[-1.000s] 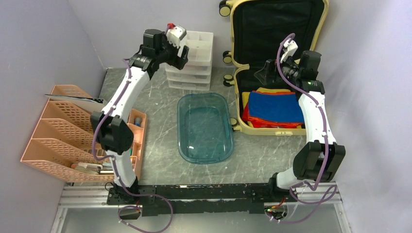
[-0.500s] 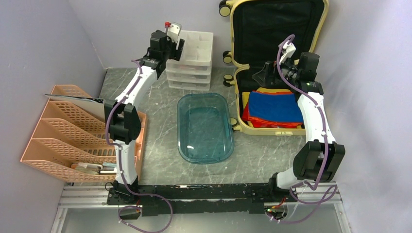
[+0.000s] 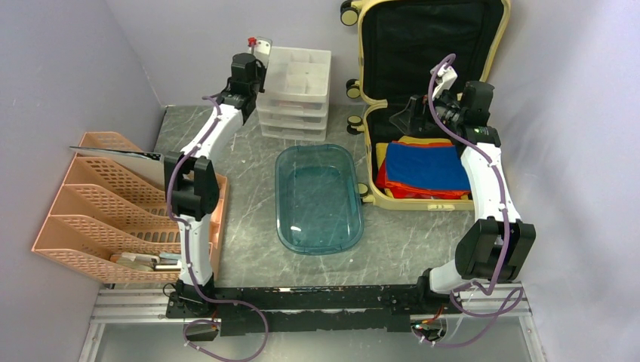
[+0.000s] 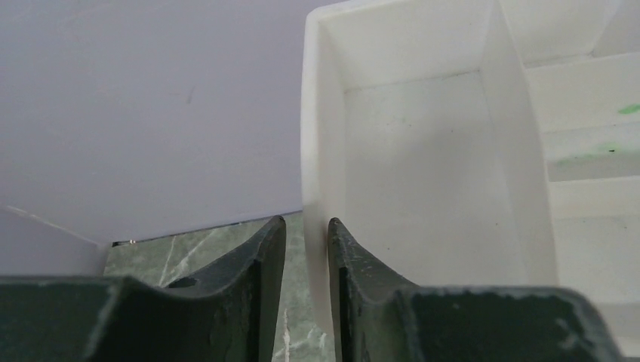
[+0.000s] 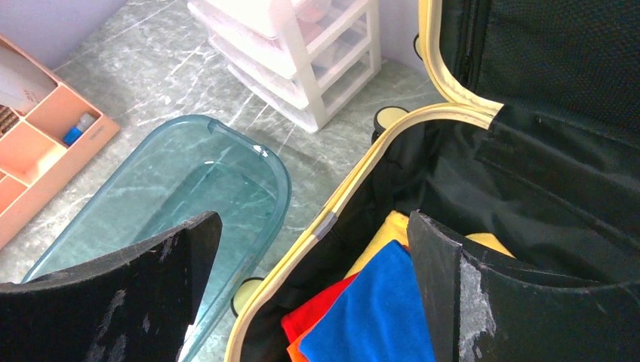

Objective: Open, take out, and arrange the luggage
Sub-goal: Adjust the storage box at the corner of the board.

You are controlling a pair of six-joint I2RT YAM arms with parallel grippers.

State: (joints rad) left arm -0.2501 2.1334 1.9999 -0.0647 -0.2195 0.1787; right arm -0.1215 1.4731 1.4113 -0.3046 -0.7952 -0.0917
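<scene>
The pale yellow luggage [image 3: 370,172] lies open at the back right, its black-lined lid [image 3: 430,45] leaning on the wall. A folded blue cloth [image 3: 426,166] lies inside it on red, orange and yellow ones. My right gripper [image 3: 404,117] hovers over the luggage's left rim [image 5: 362,173], wide open and holding nothing, with the blue cloth [image 5: 377,309] below it. My left gripper [image 3: 260,47] is at the left side of the white drawer unit [image 3: 298,83]. Its jaws [image 4: 306,220] straddle the top tray's side wall [image 4: 317,151], narrowed, with a sliver of gap on the left.
A teal plastic tray [image 3: 317,197] lies mid-table, left of the luggage, and shows in the right wrist view [image 5: 166,204]. An orange mesh file rack [image 3: 98,204] and an orange organizer [image 5: 45,128] stand at the left. Walls close in behind and on both sides.
My left gripper has swung left and back from above the drawer unit to its left side, and its jaws have narrowed around the tray wall. The right arm has barely moved.
</scene>
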